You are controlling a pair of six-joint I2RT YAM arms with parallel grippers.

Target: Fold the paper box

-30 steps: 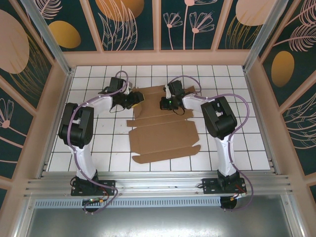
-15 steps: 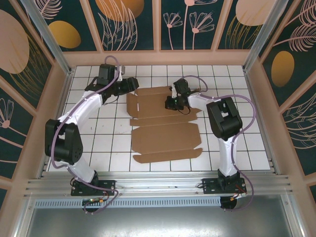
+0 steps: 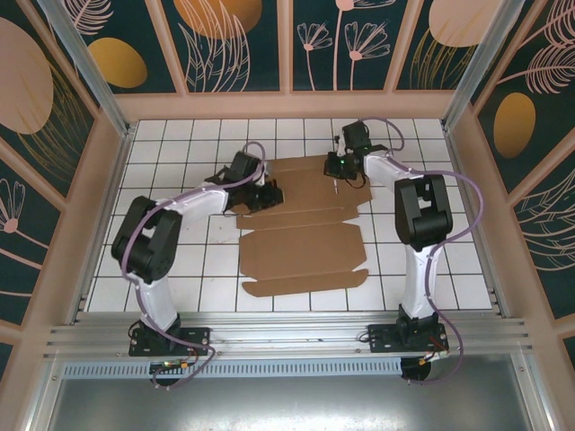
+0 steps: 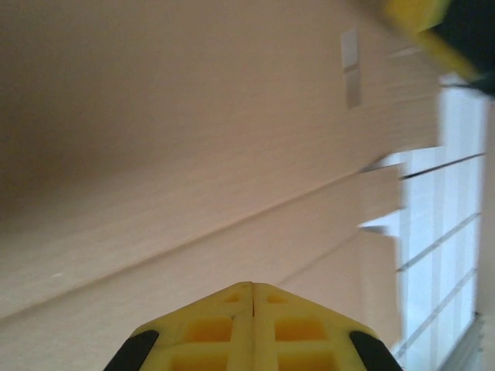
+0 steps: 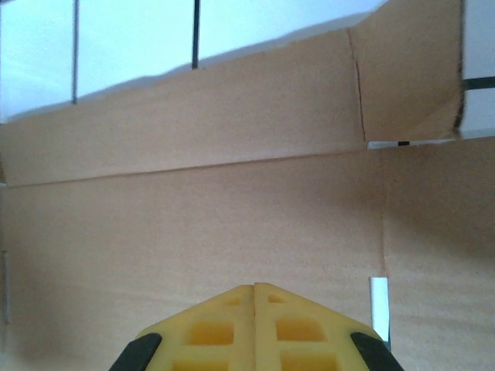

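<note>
The paper box is a flat brown die-cut sheet lying in the middle of the white tiled table. My left gripper hangs over the sheet's far left panels, shut with nothing between its yellow fingers. Creased cardboard lies close under it, and a small slit shows ahead. My right gripper is over the sheet's far right part, also shut and empty. In the right wrist view the cardboard spreads below the right gripper, with a far flap and a slit.
Bare tiles lie left and right of the sheet. Peach wooden walls close the table at the back and both sides. An aluminium rail runs along the near edge by the arm bases.
The left arm swung in from the far left corner onto the sheet and its jaws closed. The right gripper moved back and to the right along the sheet's far part.
</note>
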